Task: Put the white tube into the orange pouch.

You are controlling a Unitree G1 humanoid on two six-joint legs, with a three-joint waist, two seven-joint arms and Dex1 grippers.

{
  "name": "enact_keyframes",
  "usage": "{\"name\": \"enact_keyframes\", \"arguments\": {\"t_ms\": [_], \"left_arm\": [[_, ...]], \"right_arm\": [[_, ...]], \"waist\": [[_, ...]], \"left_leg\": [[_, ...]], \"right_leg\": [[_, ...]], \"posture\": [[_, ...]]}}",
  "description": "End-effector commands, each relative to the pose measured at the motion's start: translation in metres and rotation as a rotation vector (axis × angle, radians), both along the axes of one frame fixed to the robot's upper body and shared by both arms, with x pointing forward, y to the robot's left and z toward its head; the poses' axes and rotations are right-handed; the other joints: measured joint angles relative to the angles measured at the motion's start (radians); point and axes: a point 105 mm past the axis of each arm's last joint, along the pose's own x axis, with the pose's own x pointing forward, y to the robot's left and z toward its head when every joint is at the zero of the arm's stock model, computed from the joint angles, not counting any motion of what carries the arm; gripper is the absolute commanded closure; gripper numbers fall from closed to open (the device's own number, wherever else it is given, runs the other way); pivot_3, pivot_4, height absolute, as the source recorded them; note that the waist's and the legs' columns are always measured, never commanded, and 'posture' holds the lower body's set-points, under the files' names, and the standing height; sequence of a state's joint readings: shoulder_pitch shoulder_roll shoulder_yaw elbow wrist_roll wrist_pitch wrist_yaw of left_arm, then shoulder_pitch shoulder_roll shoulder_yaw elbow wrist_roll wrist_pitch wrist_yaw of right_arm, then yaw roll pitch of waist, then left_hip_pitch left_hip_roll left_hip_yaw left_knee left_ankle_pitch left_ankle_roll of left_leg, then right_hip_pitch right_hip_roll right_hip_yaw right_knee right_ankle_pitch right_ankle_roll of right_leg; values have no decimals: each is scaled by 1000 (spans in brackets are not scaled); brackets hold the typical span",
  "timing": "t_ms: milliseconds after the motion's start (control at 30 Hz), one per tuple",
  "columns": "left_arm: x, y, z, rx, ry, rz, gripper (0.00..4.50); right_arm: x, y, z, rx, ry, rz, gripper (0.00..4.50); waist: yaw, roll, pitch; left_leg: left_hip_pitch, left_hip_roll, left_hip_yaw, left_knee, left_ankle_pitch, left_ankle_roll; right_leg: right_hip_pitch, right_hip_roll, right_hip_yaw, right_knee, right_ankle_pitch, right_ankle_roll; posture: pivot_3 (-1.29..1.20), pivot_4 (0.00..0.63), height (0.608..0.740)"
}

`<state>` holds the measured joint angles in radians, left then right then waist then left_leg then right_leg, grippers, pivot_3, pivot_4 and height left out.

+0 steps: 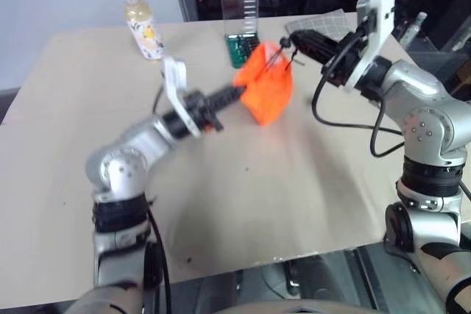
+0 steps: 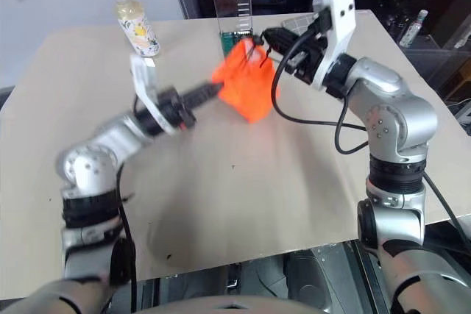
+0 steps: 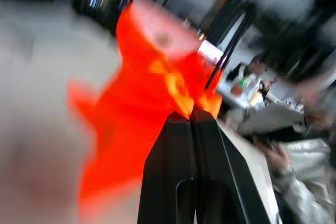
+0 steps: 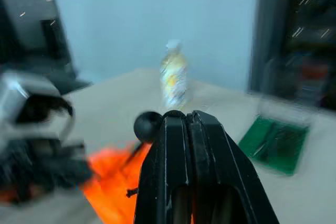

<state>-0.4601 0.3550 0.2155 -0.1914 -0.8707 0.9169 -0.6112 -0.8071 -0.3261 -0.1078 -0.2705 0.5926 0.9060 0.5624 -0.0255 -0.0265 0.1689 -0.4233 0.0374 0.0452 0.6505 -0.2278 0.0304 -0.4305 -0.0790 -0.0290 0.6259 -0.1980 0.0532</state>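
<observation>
The orange pouch (image 1: 266,86) hangs above the tan table (image 1: 243,196), stretched between both grippers. My left gripper (image 1: 239,92) is shut on the pouch's left edge; in the left wrist view its closed fingertips (image 3: 191,114) press into orange fabric (image 3: 136,108). My right gripper (image 1: 293,40) is higher, at the pouch's top right, shut on the black drawstring cord, whose round bead (image 4: 148,124) sits beside the closed fingertips (image 4: 186,119). The white tube is hidden from view.
A yellowish bottle with a white cap (image 1: 143,31) stands at the table's far left. A clear case over a green base (image 1: 241,23) stands just behind the pouch. Grey checked fabric (image 1: 324,23) lies at the far right, under my right arm.
</observation>
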Motion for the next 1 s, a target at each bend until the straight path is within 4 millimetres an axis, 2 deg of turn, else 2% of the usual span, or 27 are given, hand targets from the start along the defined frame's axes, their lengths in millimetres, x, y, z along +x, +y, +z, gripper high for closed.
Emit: {"name": "enact_keyframes", "arguments": {"t_ms": [33, 133, 267, 367, 433, 467, 500, 533, 600, 633, 833, 1000], "left_arm": [[0, -7, 10, 3, -60, 31, 4500], [1, -11, 10, -20, -38, 20, 4500], [1, -4, 15, -4, -71, 19, 4500], [-5, 3, 32, 28, -149, -22, 3754], [-19, 8, 39, 110, -205, -111, 2923], [-32, 14, 38, 202, -237, -191, 2407], [-42, 19, 37, 267, -250, -249, 2407], [-52, 22, 51, 288, -268, -332, 2407], [-56, 15, 77, 320, -346, -401, 2407], [-54, 11, 83, 341, -384, -409, 2407], [-38, -23, 69, 423, -459, -443, 2407], [-26, -37, 60, 435, -487, -421, 2407]], "right_arm": [[-24, 1, 23, 12, -105, 31, 4411], [-32, -2, 24, 3, -106, 36, 4411], [-36, -6, 28, -8, -117, 22, 4411], [-37, -10, 35, -2, -134, -1, 4500], [-37, -11, 37, -8, -142, -13, 4500], [-37, -12, 38, -19, -144, -17, 4500], [-37, -13, 37, -26, -145, -19, 4500], [-38, -12, 32, -84, -145, -16, 4500], [-41, -12, 22, -178, -145, -1, 4500], [-42, -12, 18, -205, -144, 6, 4500], [-52, -11, 5, -328, -156, 39, 4500], [-59, -9, -1, -373, -159, 60, 4500]], "waist": [[16, 0, 0], [25, 0, 0], [23, 0, 0], [20, 0, 0], [16, 0, 0], [11, 0, 0], [8, 0, 0], [8, 0, 0], [18, 1, 1], [29, 1, 1], [40, 0, 1], [36, 0, 1]], "left_leg": [[-2, 0, 0, 2, -1, 2], [-5, -2, -1, 8, -2, 4], [-5, -1, -2, 12, -3, 4], [-5, 0, -3, 13, -2, 4], [-5, 1, -5, 13, -2, 4], [-5, 1, -4, 13, -2, 4], [-5, 2, -4, 12, -2, 4], [-6, 2, -4, 12, -2, 4], [-7, 2, -3, 11, -2, 4], [-8, 2, -4, 11, -2, 4], [-8, -1, -4, 15, -3, 5], [-8, 1, -5, 16, -3, 5]], "right_leg": [[-2, -1, 0, 0, 0, 0], [-1, -1, 0, 0, 1, 1], [0, 0, 0, 0, 1, 1], [0, 2, 0, 1, 1, 1], [0, 4, 0, 1, 1, 1], [-1, 5, 0, 1, 1, 1], [-1, 5, 1, 1, 1, 1], [-1, 5, 1, 0, 1, 0], [-3, 5, 1, 0, 1, 0], [-3, 4, 0, -1, 1, 0], [0, 4, 3, -2, 1, 1], [0, 7, 3, -1, 1, 1]], "posture": [[0, 150, 740], [0, 150, 740], [0, 150, 740], [0, 150, 740], [0, 150, 740], [0, 150, 740], [0, 150, 740], [0, 150, 740], [0, 150, 740], [0, 150, 740], [0, 150, 740], [0, 150, 740]]}}
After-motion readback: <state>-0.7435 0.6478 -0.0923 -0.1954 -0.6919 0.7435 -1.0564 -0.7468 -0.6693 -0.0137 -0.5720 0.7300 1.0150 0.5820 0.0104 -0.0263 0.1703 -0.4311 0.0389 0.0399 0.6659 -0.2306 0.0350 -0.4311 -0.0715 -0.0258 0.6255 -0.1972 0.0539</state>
